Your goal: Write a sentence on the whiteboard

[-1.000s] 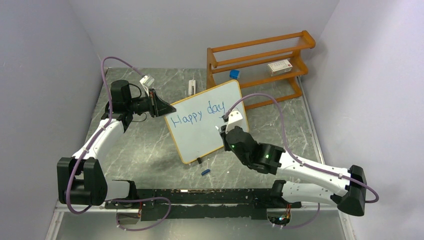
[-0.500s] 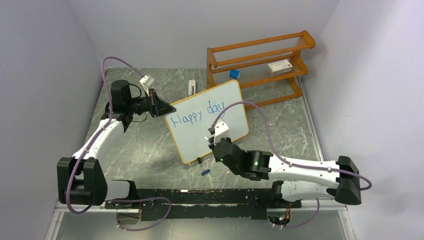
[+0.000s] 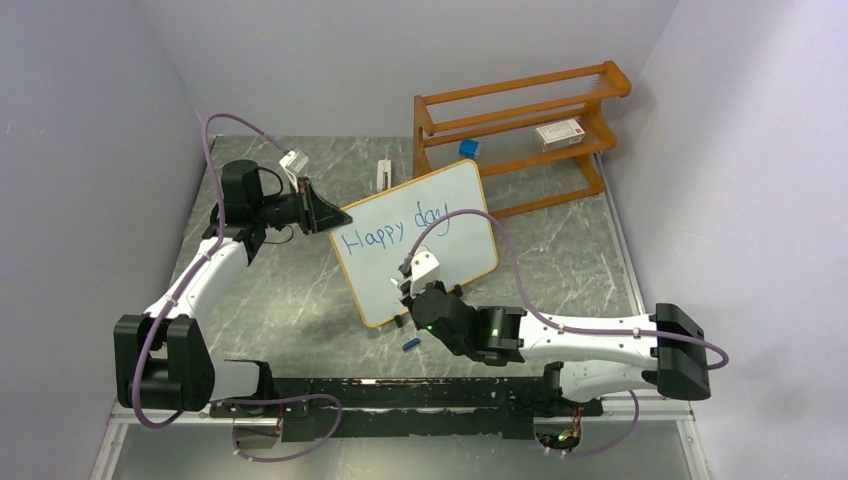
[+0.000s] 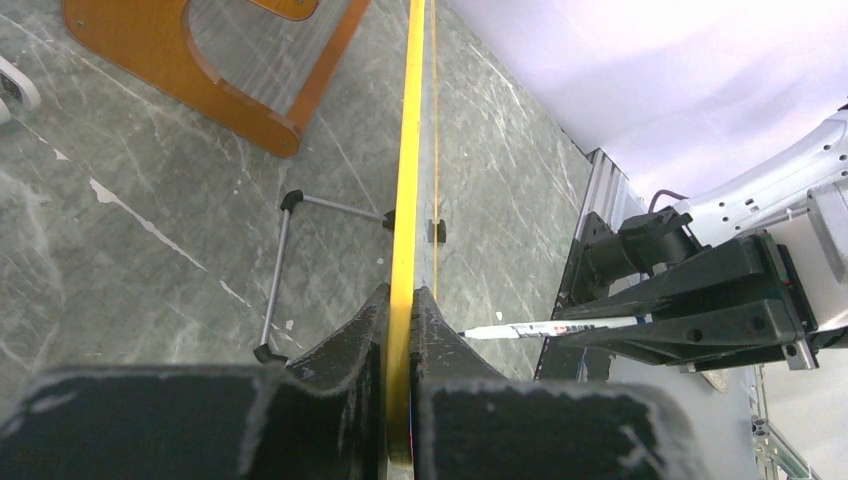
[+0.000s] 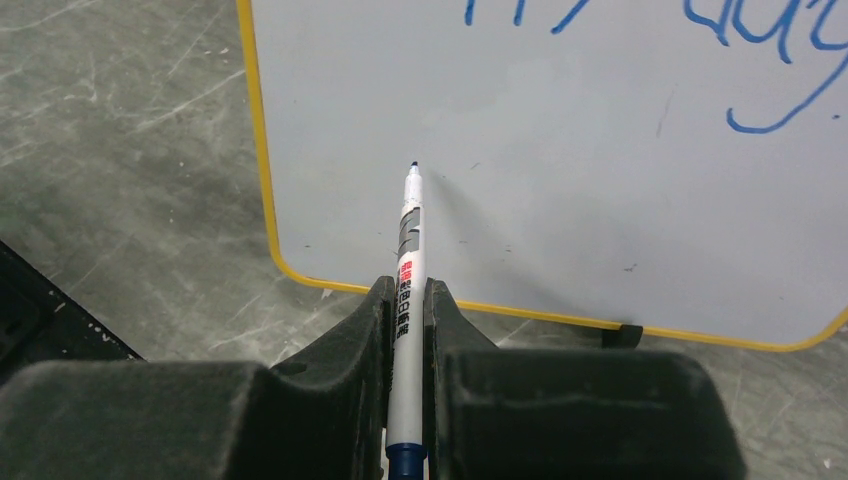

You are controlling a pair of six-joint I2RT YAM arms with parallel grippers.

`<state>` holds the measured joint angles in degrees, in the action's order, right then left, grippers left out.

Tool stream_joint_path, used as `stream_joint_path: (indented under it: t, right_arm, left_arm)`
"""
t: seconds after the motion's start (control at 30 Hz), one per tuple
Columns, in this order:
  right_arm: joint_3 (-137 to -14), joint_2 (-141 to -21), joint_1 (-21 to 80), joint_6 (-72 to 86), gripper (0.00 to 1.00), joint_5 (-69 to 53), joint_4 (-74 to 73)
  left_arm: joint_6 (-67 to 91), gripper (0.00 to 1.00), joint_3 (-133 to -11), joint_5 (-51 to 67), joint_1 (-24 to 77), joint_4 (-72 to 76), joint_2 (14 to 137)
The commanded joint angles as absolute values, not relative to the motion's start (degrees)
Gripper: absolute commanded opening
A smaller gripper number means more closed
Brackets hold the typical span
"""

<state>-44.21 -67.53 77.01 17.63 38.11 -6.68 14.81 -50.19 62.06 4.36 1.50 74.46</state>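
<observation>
The whiteboard (image 3: 450, 200) stands tilted on the table, its thin yellowish frame seen edge-on in the left wrist view (image 4: 408, 150). My left gripper (image 3: 338, 218) (image 4: 400, 292) is shut on the frame's left edge. The sentence (image 3: 393, 230) so reads "Happy day" in blue on one line, partly visible at the top of the right wrist view (image 5: 780, 60). My right gripper (image 3: 405, 287) (image 5: 406, 282) is shut on a white marker (image 5: 410, 225) (image 4: 545, 326). Its blue tip points at the bare lower left of the board (image 5: 560, 180), very close; contact I cannot tell.
An orange wooden shelf rack (image 3: 520, 130) stands behind the board, holding a white box (image 3: 559, 133) and a small blue object (image 3: 468, 148). A blue cap (image 3: 410, 345) lies on the table below the board. A white object (image 3: 384, 175) lies behind it. The board's wire stand (image 4: 280, 270) props its back.
My right arm has swung left and down along the board, from beside "day" to the blank lower left area. The left arm and the board have not moved.
</observation>
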Motion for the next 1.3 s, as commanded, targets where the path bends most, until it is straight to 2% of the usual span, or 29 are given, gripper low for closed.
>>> stream_joint_path:
  t: [0.0, 0.5, 1.27]
  right_arm:
    - [-45.45, -69.29, 77.77, 16.17, 0.0, 38.51, -1.36]
    - [-48.31, -74.75, 77.88, 13.35, 0.0, 37.44, 4.47]
    - [-48.04, -73.86, 77.87, 18.79, 0.0, 40.59, -7.3]
  left_arm:
    - [13.04, 0.05, -48.98, 59.24, 5.62, -0.44, 74.79]
    - [12.93, 0.05, -49.13, 59.46, 5.63, -0.55, 74.84]
    - [12.97, 0.05, -49.22, 59.51, 5.62, -0.44, 74.88]
